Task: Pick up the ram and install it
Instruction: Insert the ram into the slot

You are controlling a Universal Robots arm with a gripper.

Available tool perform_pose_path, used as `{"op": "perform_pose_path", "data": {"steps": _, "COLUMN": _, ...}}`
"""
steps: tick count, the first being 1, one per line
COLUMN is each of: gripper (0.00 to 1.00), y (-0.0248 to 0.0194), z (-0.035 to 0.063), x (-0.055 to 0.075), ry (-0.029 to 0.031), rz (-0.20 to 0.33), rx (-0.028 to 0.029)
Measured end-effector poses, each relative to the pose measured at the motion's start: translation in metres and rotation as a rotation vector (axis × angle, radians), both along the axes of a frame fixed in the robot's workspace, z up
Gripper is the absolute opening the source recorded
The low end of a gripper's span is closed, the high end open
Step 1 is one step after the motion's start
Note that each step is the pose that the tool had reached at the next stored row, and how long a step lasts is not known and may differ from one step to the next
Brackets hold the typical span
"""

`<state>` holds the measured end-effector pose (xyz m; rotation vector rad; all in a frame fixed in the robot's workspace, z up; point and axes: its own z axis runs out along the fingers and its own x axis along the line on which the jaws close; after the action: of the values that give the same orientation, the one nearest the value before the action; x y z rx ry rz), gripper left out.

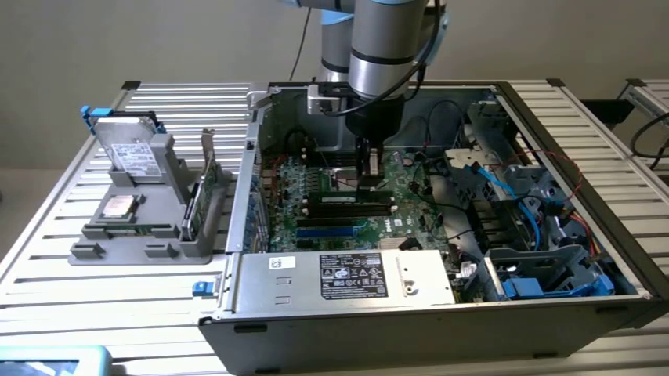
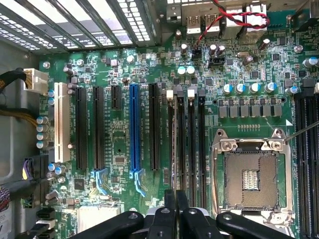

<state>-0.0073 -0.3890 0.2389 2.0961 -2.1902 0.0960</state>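
Observation:
My gripper (image 1: 368, 182) reaches straight down into the open computer case (image 1: 313, 321), over the motherboard's black memory slots (image 1: 350, 210). Its dark fingers (image 2: 169, 211) stand close together, shut on the ram (image 1: 340, 191). The ram is a thin green stick lying along the memory slot nearest the expansion slots. In the wrist view I see the ram (image 2: 174, 144) edge-on as a pale thin line running along a slot with a white clip, beside the other memory slots (image 2: 192, 144). Whether it is fully seated I cannot tell.
The bare CPU socket (image 2: 249, 179) lies beside the slots, with blue, black and white expansion slots (image 2: 133, 129) on the other side. The power supply (image 1: 350, 276) and cables (image 1: 491, 188) crowd the case. On the exterior view's left, a grey holder (image 1: 146, 235) carries a tall green card (image 1: 209, 184), a drive and a chip.

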Motion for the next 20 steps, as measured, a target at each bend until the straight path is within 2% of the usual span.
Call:
{"op": "perform_pose_path", "data": {"steps": 4, "gripper": 0.13, "y": 0.0000, "z": -0.0014, "x": -0.0005, "ry": -0.0041, "rz": 0.004, "rx": -0.0001}}
{"op": "perform_pose_path", "data": {"steps": 20, "gripper": 0.13, "y": 0.0001, "z": -0.0055, "x": -0.0008, "ry": -0.0047, "rz": 0.020, "rx": 0.0001}}
